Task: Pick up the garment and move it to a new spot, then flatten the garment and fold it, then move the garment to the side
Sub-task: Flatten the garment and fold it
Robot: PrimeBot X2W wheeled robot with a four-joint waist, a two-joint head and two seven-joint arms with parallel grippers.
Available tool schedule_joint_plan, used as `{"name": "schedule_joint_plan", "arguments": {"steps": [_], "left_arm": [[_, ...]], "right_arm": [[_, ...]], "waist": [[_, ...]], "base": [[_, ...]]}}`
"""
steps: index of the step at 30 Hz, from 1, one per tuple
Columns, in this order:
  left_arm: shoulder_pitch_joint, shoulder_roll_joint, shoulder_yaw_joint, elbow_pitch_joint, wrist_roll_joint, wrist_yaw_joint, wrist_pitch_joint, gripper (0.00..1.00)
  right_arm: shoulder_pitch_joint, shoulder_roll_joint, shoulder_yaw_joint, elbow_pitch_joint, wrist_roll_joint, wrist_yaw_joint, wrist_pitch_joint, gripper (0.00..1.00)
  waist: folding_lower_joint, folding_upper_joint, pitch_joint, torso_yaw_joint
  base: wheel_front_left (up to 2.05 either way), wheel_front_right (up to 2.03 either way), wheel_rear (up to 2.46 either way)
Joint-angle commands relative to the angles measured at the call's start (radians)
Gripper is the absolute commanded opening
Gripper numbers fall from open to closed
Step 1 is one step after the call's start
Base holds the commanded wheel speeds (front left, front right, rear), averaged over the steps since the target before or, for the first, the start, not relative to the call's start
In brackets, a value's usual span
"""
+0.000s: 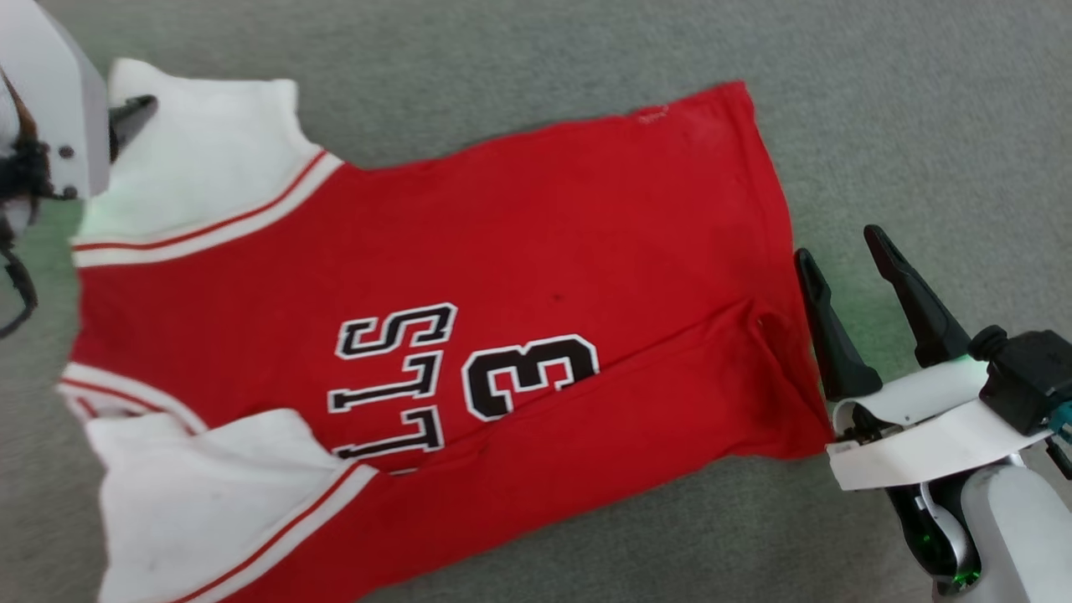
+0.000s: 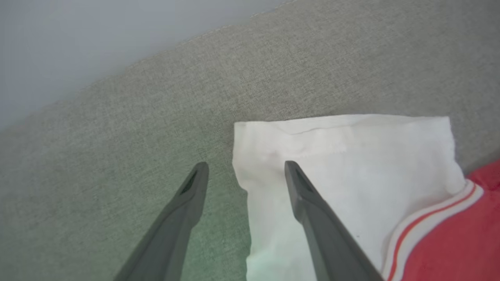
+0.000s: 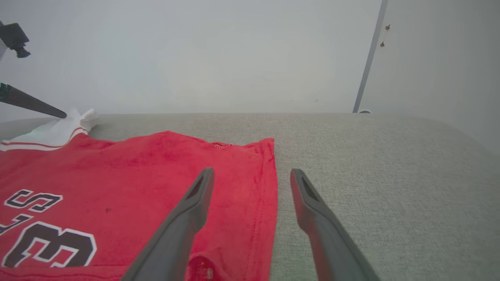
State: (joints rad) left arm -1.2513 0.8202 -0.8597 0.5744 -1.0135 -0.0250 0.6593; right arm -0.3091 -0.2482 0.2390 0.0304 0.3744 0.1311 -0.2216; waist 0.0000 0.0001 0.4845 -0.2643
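The garment (image 1: 502, 243), a red shirt with white sleeves, lies print-up on the grey surface, collar end to the left. Its near long edge is folded over part of the black lettering (image 1: 402, 377). My right gripper (image 1: 839, 243) stands open at the hem. In the right wrist view, the right gripper (image 3: 252, 171) straddles the hem edge of the garment (image 3: 117, 168), one finger over red cloth, the other over bare surface. My left gripper (image 2: 247, 164) is open at the far white sleeve (image 2: 351, 156), one finger above it. A left fingertip (image 1: 134, 110) shows past the pale forearm.
The grey fabric surface (image 1: 879, 100) has free room beyond and right of the shirt. Its far edge (image 2: 156, 54) meets a pale wall. A wall corner strip (image 3: 369, 58) rises behind it. The left arm's finger (image 3: 31, 103) crosses the right wrist view's upper left.
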Motion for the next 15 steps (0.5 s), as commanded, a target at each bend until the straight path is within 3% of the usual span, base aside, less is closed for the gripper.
{"name": "schedule_joint_plan", "arguments": {"steps": [1,4,5,6,15], "left_arm": [[-0.011,-0.008,0.001,0.013,-0.007,0.002,0.01,1.0],[-0.027,-0.028,-0.011,0.068,-0.016,0.014,0.059,1.0],[-0.023,-0.036,-0.021,0.08,-0.017,0.014,0.081,0.42],[-0.015,-0.044,-0.029,0.092,-0.019,0.018,0.098,0.0],[-0.025,-0.081,-0.047,0.125,-0.016,0.015,0.126,0.0]], "right_arm": [[-0.015,0.004,0.004,0.005,0.008,-0.001,-0.009,1.0],[-0.029,0.005,0.013,0.021,0.008,-0.001,-0.012,1.0],[-0.034,0.005,0.014,0.021,0.013,-0.001,-0.006,1.0],[-0.038,0.002,0.018,0.021,0.017,-0.001,0.002,1.0],[-0.14,-0.048,0.018,0.022,0.078,-0.001,0.152,1.0]], "waist": [[0.0,-0.0001,0.043,-0.042],[0.0,-0.0001,0.055,-0.049],[0.0,-0.0001,0.057,-0.048],[0.0,-0.0001,0.057,-0.047],[0.0,-0.0001,0.054,-0.025]], "base": [[0.0,0.0,0.0],[0.0,0.0,0.0],[0.0,0.0,0.0],[0.0,0.0,0.0],[0.0,0.0,0.0]]}}
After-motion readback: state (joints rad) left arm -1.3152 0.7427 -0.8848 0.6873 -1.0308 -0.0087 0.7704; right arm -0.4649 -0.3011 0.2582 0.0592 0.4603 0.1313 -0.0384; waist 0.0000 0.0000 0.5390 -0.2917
